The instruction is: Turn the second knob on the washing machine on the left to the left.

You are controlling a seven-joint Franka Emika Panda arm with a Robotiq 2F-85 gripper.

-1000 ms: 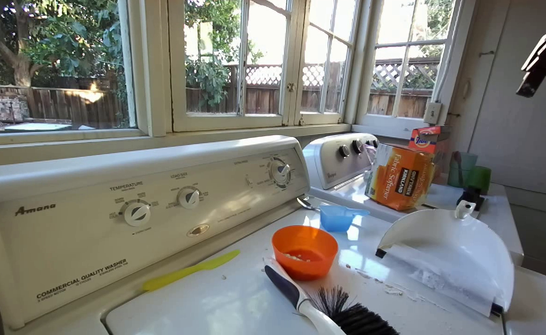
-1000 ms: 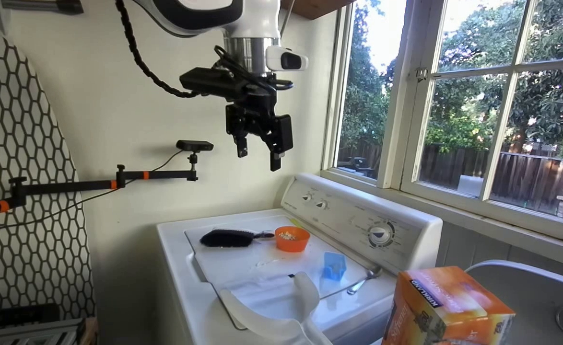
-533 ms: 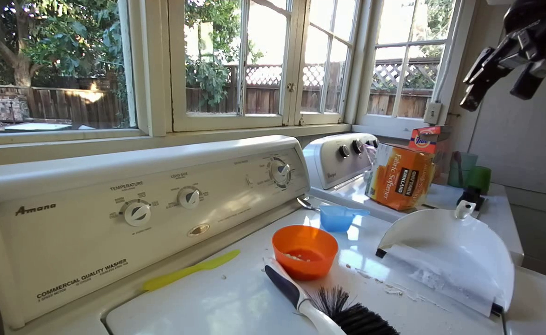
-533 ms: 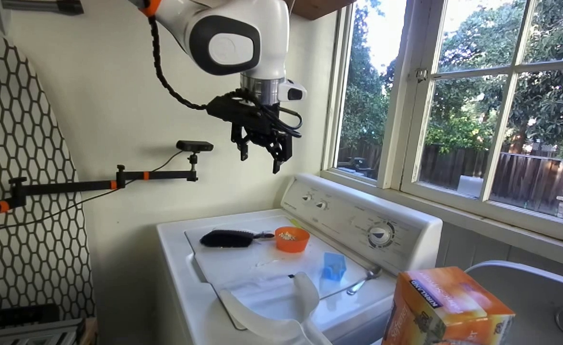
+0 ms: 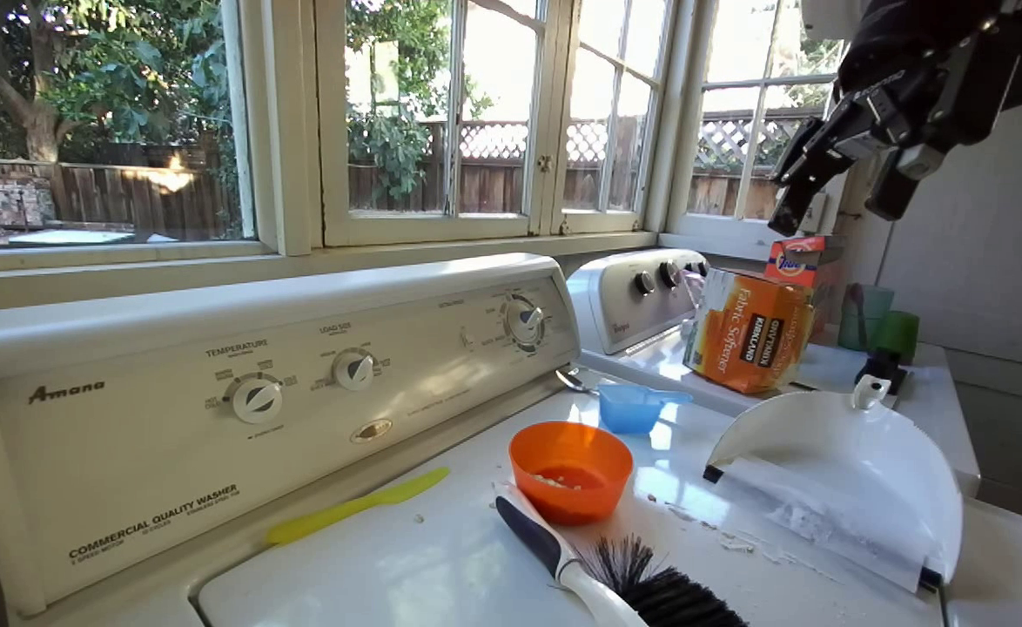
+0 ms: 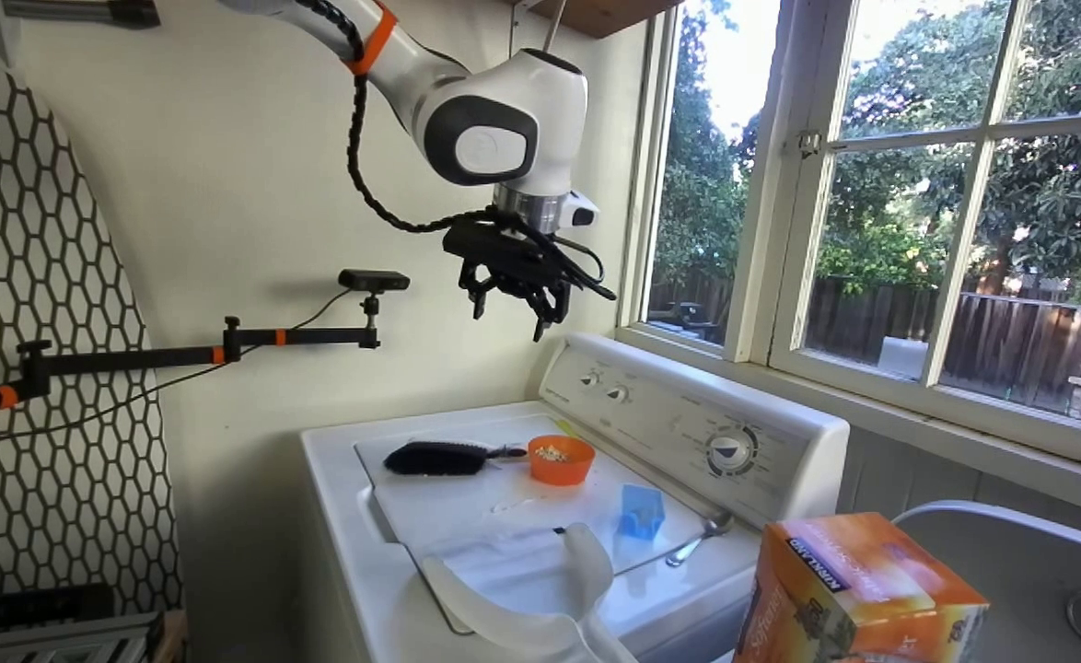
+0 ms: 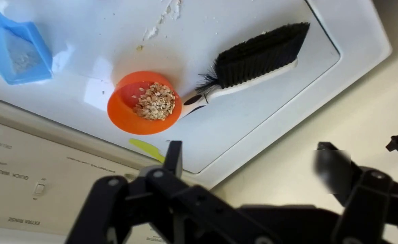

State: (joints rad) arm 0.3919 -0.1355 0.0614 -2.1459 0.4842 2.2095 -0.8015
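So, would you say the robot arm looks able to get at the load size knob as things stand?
Probably yes: the open end effector hangs higher than the washer, and the load size knob shows uncovered in both exterior views, with nothing visible before it.

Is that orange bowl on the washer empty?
No, the wrist view looks down into the orange bowl and shows a heap of pale flakes inside it.
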